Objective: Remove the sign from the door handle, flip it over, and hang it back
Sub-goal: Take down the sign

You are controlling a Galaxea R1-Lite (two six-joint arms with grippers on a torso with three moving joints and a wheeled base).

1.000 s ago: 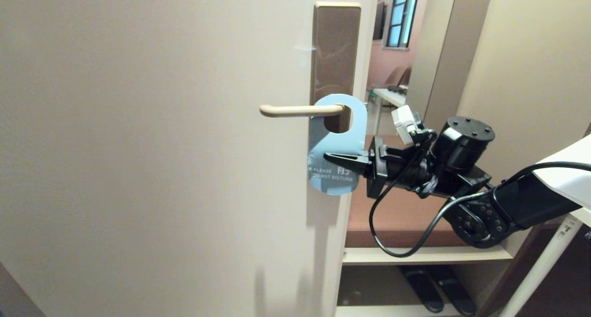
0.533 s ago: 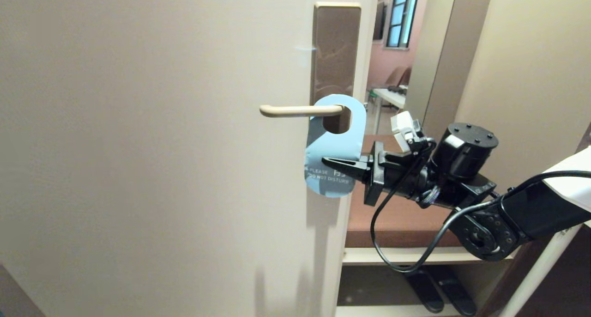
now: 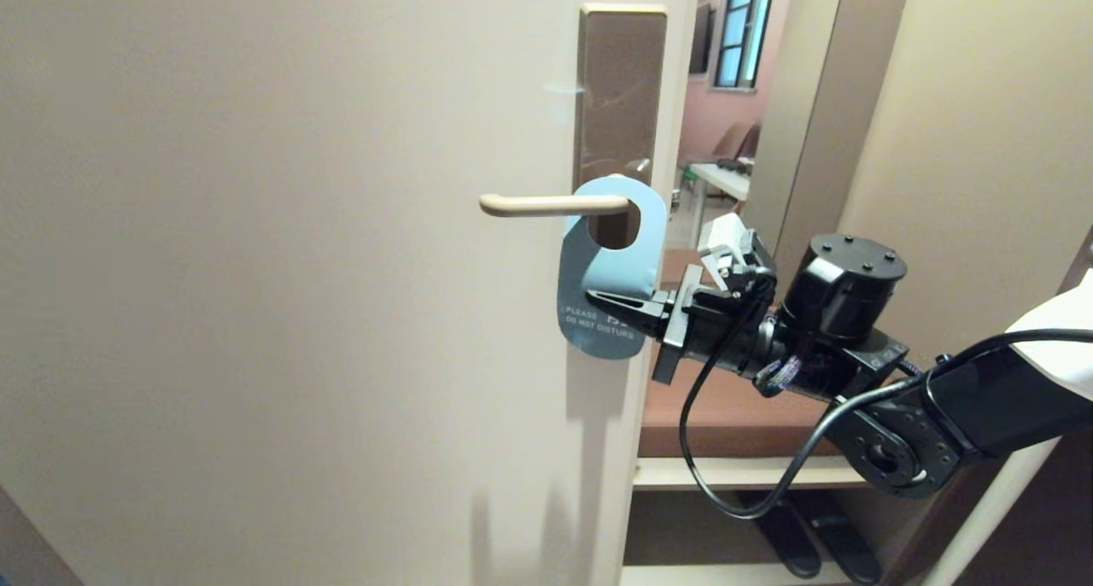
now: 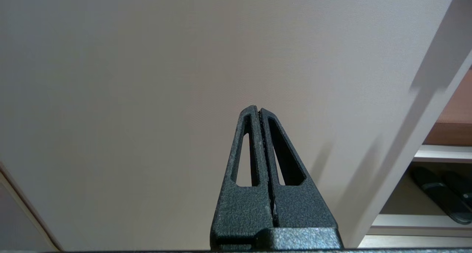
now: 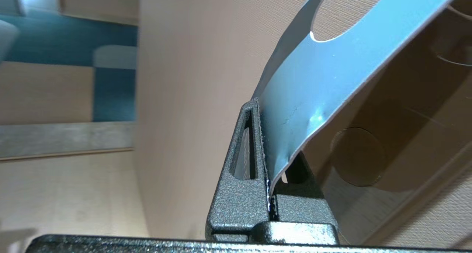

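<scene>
We are at the very first step, and it is only begun. Our right tool (image 3: 610, 300) is pinching the sign (image 3: 608, 270) by its lower half, just above the printed words, with its two fingers pressed flat against the card on either face; the right wrist view shows the blue card (image 5: 313, 98) caught in the slit between them and bowing away from the grip. The sign is not off yet: its round hole is around the door handle (image 3: 555, 203), near the neck where the lever meets the tall brown plate (image 3: 621, 90), and the card hangs tilted, its lower end drawn out from the door (image 3: 282, 270). The blue face with "PLEASE DO NOT DISTURB" is towards us, so nothing has been turned.

Our left tool (image 4: 260, 114) is out of the head view; its own wrist view shows it empty, fingers pressed together, pointing at the plain door panel, parked.

What is left, as we judge it, is nearly everything: we must slide the hole along the lever and off its free end, turn the card so the other face shows, thread the hole back over the lever, and let go. The bend in the card suggests the grip is firm but the card flexible, so the hole may snag on the lever tip.
</scene>
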